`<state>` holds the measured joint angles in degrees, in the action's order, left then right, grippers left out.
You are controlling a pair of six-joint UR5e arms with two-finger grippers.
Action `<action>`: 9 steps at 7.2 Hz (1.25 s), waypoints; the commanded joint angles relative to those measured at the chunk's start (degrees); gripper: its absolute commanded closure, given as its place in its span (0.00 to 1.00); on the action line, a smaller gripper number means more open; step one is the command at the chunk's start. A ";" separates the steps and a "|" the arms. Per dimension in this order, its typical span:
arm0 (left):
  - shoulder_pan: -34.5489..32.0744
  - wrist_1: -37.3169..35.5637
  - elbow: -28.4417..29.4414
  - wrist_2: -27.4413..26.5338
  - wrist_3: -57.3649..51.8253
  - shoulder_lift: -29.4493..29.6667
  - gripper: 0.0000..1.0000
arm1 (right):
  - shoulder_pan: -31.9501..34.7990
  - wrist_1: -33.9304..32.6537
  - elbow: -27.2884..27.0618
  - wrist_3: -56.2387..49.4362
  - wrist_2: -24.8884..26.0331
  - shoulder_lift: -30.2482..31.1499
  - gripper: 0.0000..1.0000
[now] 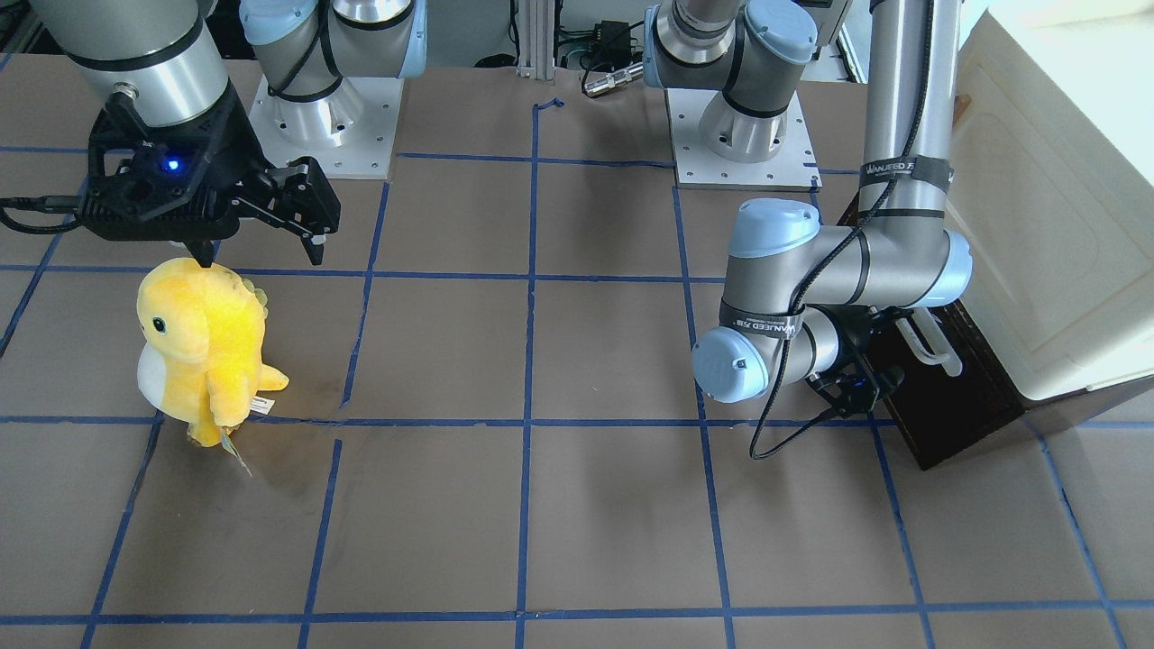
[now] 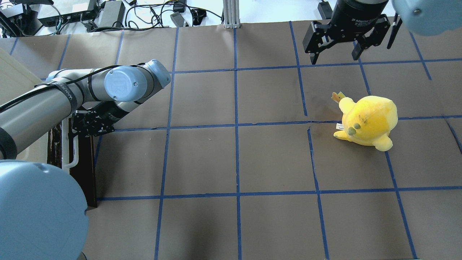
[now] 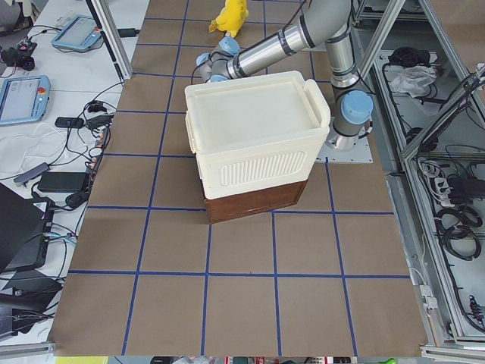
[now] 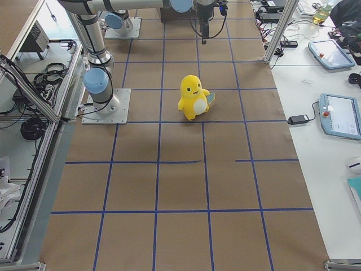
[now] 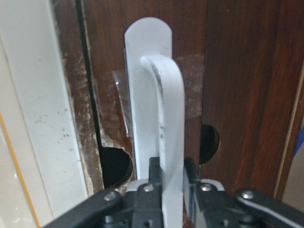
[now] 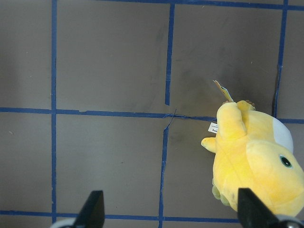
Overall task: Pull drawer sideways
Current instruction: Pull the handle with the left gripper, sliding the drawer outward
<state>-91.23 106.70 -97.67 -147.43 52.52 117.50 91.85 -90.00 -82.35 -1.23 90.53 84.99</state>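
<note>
1. Seen from over the robot's shoulders, the dark brown wooden drawer (image 2: 85,169) sits at the 9 o'clock edge of the brown paper-covered surface (image 2: 234,162). It lies under a cream box-shaped cabinet (image 3: 254,129), with its front facing the middle of the surface.
2. The drawer's white bar handle (image 5: 164,118) runs along that front, and the left tool (image 5: 172,186) is clenched on it. In the wrist view a black finger presses each side of the bar, near one end.
3. Two rounded cut-outs show in the wood beside the handle's plate. A dark slit runs between the drawer front and the cream panel next to it. How far out the drawer stands I can't tell.
4. The right tool (image 2: 334,59) hangs released at about 1 o'clock, fingers spread wide, grasping nothing, clear above the surface.
5. A yellow plush toy with a white belly (image 2: 368,121) stands upright at 3 o'clock — from the right tool it is toward 5 o'clock, near but apart.
6. Blue tape lines mark the surface into squares.
</note>
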 commanded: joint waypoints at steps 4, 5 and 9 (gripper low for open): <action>-0.01 -0.09 0.29 0.65 -0.67 -0.60 0.82 | 0.00 0.00 0.00 0.00 0.00 0.00 0.00; -0.01 -0.61 0.29 0.65 -1.01 -0.52 0.82 | 0.00 0.00 0.00 0.00 0.00 0.00 0.00; -0.01 -2.90 0.64 0.74 -2.07 0.10 0.82 | 0.00 0.00 0.00 0.00 0.00 0.00 0.00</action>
<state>-91.23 104.02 -97.18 -146.82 50.56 117.49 91.84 -90.00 -82.35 -1.27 90.53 84.99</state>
